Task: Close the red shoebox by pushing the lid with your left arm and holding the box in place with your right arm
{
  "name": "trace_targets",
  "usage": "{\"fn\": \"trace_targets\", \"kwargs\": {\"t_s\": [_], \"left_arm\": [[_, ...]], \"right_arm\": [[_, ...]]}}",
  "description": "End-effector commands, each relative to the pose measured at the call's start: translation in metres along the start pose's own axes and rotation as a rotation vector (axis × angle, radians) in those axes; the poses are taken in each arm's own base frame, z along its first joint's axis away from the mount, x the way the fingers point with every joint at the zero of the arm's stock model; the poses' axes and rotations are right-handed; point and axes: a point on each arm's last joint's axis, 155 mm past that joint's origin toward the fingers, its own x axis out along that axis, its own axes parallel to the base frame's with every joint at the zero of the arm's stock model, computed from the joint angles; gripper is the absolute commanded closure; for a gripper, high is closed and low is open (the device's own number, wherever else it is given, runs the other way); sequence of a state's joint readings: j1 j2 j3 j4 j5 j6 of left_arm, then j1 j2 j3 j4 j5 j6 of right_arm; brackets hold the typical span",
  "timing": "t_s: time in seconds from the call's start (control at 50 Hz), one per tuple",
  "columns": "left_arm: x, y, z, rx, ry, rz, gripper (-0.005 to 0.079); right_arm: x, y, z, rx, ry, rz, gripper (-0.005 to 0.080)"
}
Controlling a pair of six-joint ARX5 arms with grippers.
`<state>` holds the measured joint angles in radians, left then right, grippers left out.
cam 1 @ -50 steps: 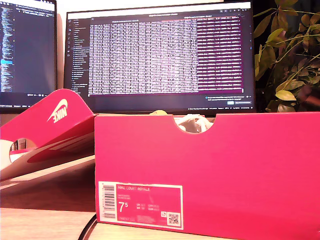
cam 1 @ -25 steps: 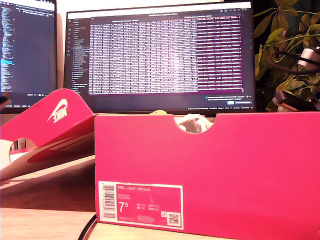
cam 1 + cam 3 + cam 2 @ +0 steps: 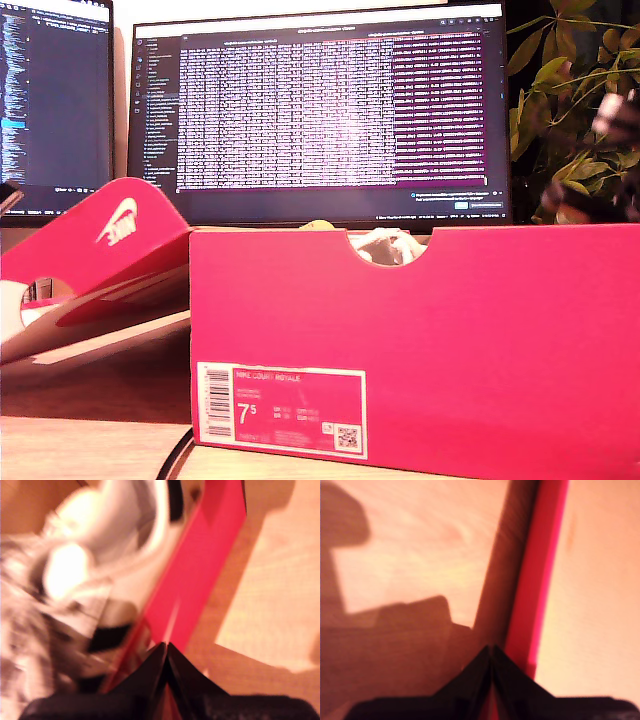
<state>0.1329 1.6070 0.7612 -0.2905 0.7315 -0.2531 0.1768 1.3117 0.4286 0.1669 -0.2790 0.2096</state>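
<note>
Above the red shoebox (image 3: pixel 420 340) wall, my second gripper (image 3: pixel 165 647) is pinched closed; my first gripper (image 3: pixel 491 650) likewise; lid (image 3: pixel 100 260) open.

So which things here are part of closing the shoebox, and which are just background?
Part of the job:
- shoebox, open
- lid, swung open on the exterior view's left
- my first gripper, jaws together
- my second gripper, jaws together, over the box wall

Background:
- monitors
- plant
- white contents inside the box, blurred
- table
</note>
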Motion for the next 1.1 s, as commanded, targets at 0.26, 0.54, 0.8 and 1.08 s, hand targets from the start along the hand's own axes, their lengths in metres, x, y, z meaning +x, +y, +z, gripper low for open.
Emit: {"fn": "trace_targets", "kwargs": {"t_s": [0.26,0.54,0.8,1.08], "left_arm": [[0.003,-0.018,0.003,0.045,0.011,-0.078,0.0762],[-0.012,-0.046,0.018,0.063,-0.001,-0.193,0.0762],[-0.033,-0.079,0.036,0.099,-0.006,-0.270,0.0762],[-0.068,-0.122,0.050,0.163,-0.033,-0.336,0.0762]], "right_arm": [[0.005,0.032,0.001,-0.061,-0.004,0.073,0.0764],[0.005,0.033,0.001,-0.064,-0.004,0.075,0.0764],[0.005,0.034,0.005,-0.067,-0.019,0.079,0.0764],[0.005,0.034,0.007,-0.070,-0.027,0.081,0.0764]]}}
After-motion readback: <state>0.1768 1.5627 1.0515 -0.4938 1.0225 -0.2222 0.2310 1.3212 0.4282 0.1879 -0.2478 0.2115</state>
